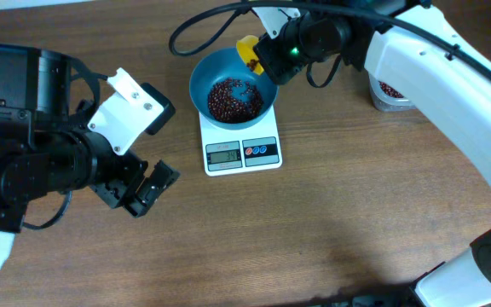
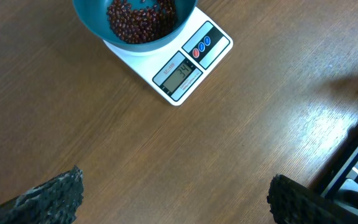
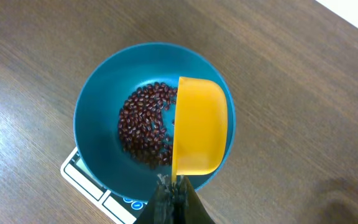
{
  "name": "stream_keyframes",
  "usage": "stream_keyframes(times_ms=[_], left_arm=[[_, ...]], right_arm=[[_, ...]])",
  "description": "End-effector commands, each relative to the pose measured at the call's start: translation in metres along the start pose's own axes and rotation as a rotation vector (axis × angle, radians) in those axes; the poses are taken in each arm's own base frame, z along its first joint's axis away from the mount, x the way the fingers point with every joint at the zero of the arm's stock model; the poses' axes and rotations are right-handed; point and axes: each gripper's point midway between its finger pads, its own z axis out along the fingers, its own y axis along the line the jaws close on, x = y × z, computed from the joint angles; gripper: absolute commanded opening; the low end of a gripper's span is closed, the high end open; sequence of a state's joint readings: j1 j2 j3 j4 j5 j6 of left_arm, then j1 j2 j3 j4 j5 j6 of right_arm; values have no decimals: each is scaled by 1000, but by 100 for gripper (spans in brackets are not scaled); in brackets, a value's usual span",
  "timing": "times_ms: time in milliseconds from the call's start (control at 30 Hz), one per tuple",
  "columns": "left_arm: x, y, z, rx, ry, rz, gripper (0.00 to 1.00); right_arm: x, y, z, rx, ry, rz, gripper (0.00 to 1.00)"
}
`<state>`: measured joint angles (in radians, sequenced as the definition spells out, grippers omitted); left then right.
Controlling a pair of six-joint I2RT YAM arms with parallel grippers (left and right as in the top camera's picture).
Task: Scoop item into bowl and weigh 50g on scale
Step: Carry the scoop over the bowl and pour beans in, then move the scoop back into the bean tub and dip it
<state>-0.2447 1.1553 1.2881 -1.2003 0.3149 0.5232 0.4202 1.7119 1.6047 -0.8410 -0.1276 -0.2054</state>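
The blue bowl (image 1: 233, 83) stands on the white scale (image 1: 242, 152) and holds a heap of dark red-brown beans (image 1: 233, 96). In the right wrist view my right gripper (image 3: 174, 185) is shut on the handle of a yellow scoop (image 3: 199, 124), which hangs tipped over the bowl (image 3: 98, 118) above the beans (image 3: 145, 124). The same scoop (image 1: 247, 51) shows at the bowl's far rim from overhead. My left gripper (image 1: 146, 189) rests open over bare table left of the scale, its fingertips (image 2: 55, 199) wide apart with nothing between them. The scale (image 2: 191, 62) display shows digits.
A clear tub (image 1: 389, 92) holding more beans stands at the back right, partly under the right arm. Black cables arch above the bowl. The left arm's black body fills the table's left side.
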Motion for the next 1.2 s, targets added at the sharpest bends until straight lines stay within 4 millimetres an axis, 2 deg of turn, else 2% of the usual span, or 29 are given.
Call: stream_keyframes(times_ms=[0, 33, 100, 200, 233, 300, 333, 400, 433, 467, 533, 633, 700, 733, 833, 933, 1000, 1067, 1100, 1133, 1167], left_arm=[[-1, -3, 0, 8, -8, 1, 99], [-1, -3, 0, 8, -8, 1, 99], [-1, -3, 0, 8, -8, 1, 99], [-1, -3, 0, 8, -8, 1, 99], [-1, -2, 0, 8, -9, 1, 99], [-1, -2, 0, 8, -8, 1, 99], [-1, -2, 0, 8, -9, 1, 99], [-1, -2, 0, 8, -9, 1, 99], [-1, -2, 0, 8, -9, 1, 99], [-1, -3, 0, 8, -8, 1, 99], [-1, -2, 0, 8, -8, 1, 99], [-1, -2, 0, 8, -9, 1, 99], [-1, -2, 0, 8, -9, 1, 99], [-1, -2, 0, 8, -9, 1, 99], [-1, -3, 0, 8, -8, 1, 99], [-1, -3, 0, 8, -8, 1, 99], [-1, -2, 0, 8, -9, 1, 99], [-1, -3, 0, 8, -8, 1, 99], [-1, -2, 0, 8, -9, 1, 99], [-1, -2, 0, 8, -9, 1, 99], [-1, -2, 0, 8, -9, 1, 99]], right_arm=[[-29, 5, -26, 10, -94, -25, 4], [-24, 1, -24, 34, -77, -22, 4], [-4, -5, -7, 69, 4, -15, 4], [-26, 3, -24, 41, -73, -29, 4], [-24, 3, -24, 41, -65, -27, 4], [-2, 1, -7, 42, 23, -17, 4], [-4, 3, -7, 35, 15, -20, 4], [-29, 7, -25, 42, -73, -38, 4], [-31, 6, -28, 44, -79, -38, 4], [-15, 4, -20, 55, -19, -31, 4], [1, 5, -6, 48, 48, -28, 4], [-28, 8, -25, 62, -60, -46, 4], [-31, 4, -29, 79, -74, -45, 4], [-27, -3, -29, 119, -55, -42, 4], [-5, -71, -52, 508, 57, -19, 4], [30, -146, -92, 817, 187, 62, 4], [52, -172, -103, 851, 242, 121, 4], [85, -209, -119, 885, 303, 220, 4], [95, -219, -121, 870, 308, 260, 4], [108, -228, -116, 779, 286, 330, 4], [112, -227, -109, 683, 258, 371, 4]])
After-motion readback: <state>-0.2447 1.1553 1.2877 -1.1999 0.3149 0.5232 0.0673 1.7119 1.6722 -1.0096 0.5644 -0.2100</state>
